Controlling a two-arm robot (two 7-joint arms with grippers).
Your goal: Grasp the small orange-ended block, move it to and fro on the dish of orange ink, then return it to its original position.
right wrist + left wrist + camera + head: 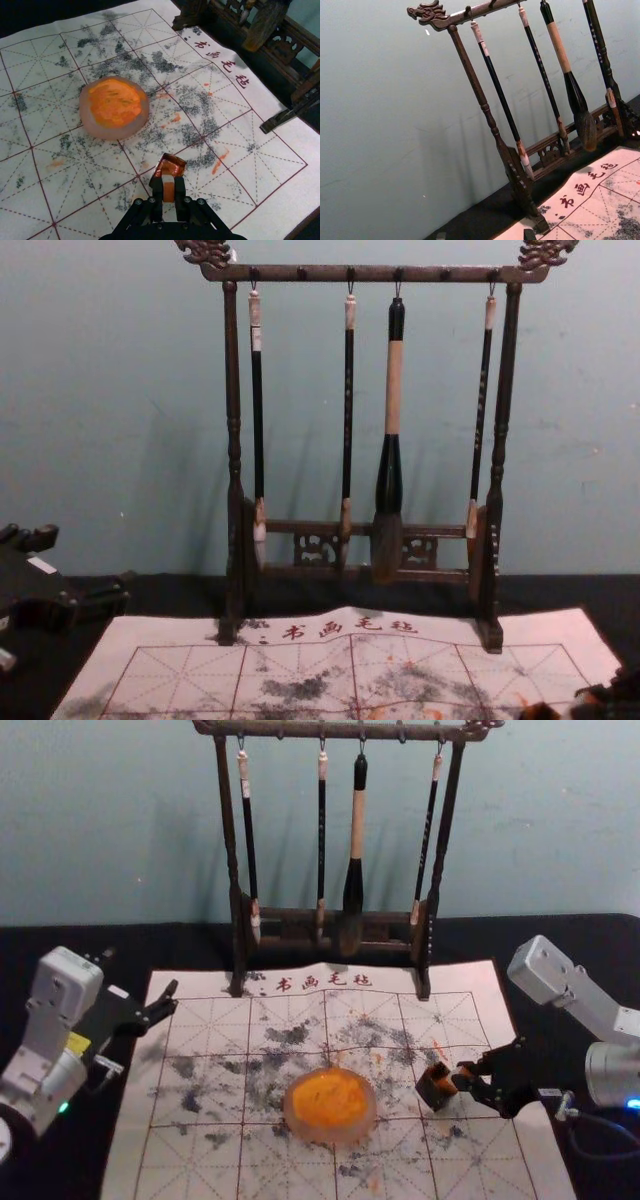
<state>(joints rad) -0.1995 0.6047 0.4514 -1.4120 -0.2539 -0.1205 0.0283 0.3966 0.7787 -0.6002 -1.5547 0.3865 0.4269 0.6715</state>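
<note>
Small orange block [168,192] clasped in the right gripper [461,1078].
Left gripper [174,997] parked, spread, left of the mat [195,1120]; round ink dish [330,1105] mid-mat; then a glossy dark-brown piece [431,1091]; just beside it the block, peach at one end, deeper orange along its side.

In head view, brush rack [290,730] cropped on top, mat [190,1160] — cropped below
</note>
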